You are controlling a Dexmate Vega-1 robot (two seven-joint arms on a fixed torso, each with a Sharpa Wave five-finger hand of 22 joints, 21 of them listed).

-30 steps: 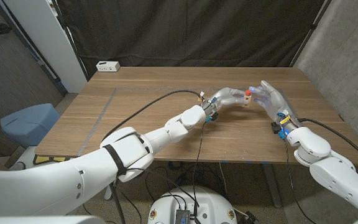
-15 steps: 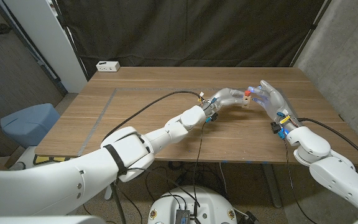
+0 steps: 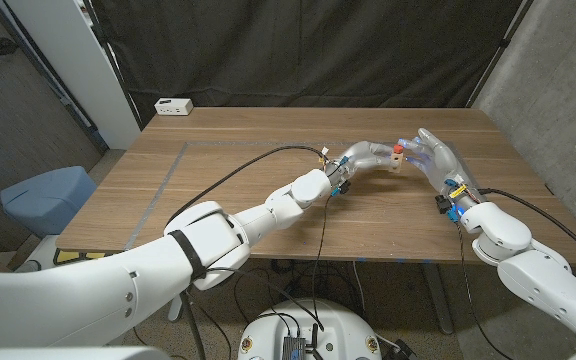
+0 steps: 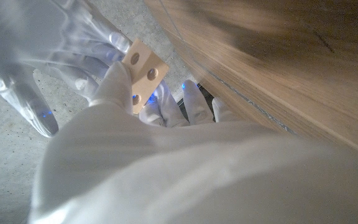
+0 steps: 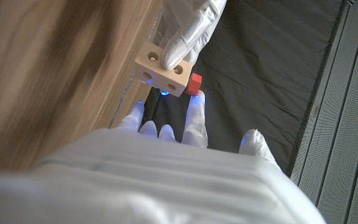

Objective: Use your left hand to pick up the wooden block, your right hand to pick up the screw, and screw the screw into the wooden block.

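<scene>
I hold the wooden block (image 3: 395,161) in my left hand (image 3: 366,157), right of centre in the head view, raised above the tabletop (image 3: 228,190); in the left wrist view the block (image 4: 143,68) sits pinched at my fingertips (image 4: 118,84), its round holes facing the camera; my right hand (image 3: 433,158) comes up against the block from the right side of the frame, open, with just one fingertip at the red-headed screw (image 3: 398,149), which stands on top of the block; in the right wrist view the red head (image 5: 194,83) shows just beside the block (image 5: 160,68), touching it, with my right fingers (image 5: 194,118) reaching up under it; how deep the screw sits in its hole I cannot tell; at the upper left of the head view a small white box (image 3: 174,106) lies near the tabletop's far edge; a black cable (image 3: 238,172) runs along my left arm.
</scene>
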